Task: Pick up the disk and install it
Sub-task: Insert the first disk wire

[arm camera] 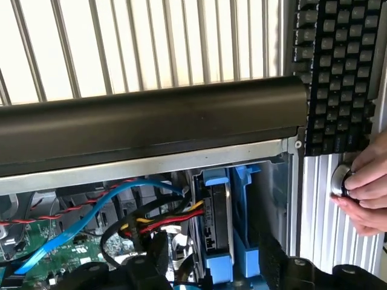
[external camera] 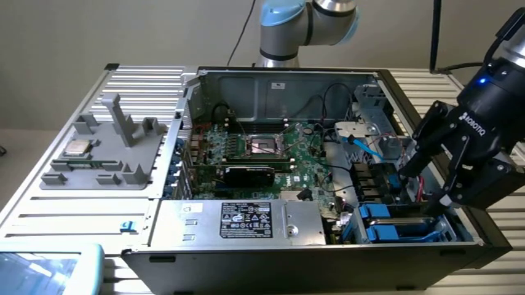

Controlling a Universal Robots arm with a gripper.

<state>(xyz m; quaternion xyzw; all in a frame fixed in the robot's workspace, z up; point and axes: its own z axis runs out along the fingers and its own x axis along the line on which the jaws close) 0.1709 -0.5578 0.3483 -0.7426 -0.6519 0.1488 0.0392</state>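
The disk [arm camera: 219,217] stands on edge in the drive bay at the case's corner, a grey metal slab in a blue bracket [arm camera: 242,205]. In the exterior view the bay's blue brackets [external camera: 384,222] sit at the case's near right. My gripper [external camera: 422,192] hangs over this bay, tilted, with its black fingers apart. In the wrist view the fingertips [arm camera: 148,266] stand wide on either side of the disk without touching it, so the gripper [arm camera: 214,275] is open and holds nothing.
The open PC case holds a motherboard [external camera: 262,150] and a silver power supply [external camera: 246,220]. Red, yellow and blue cables [arm camera: 91,205] run beside the bay. The black case wall [arm camera: 151,121] borders it. A hand [arm camera: 363,187] rests near a keyboard [arm camera: 338,72]. A grey fixture [external camera: 98,153] lies at the exterior view's left.
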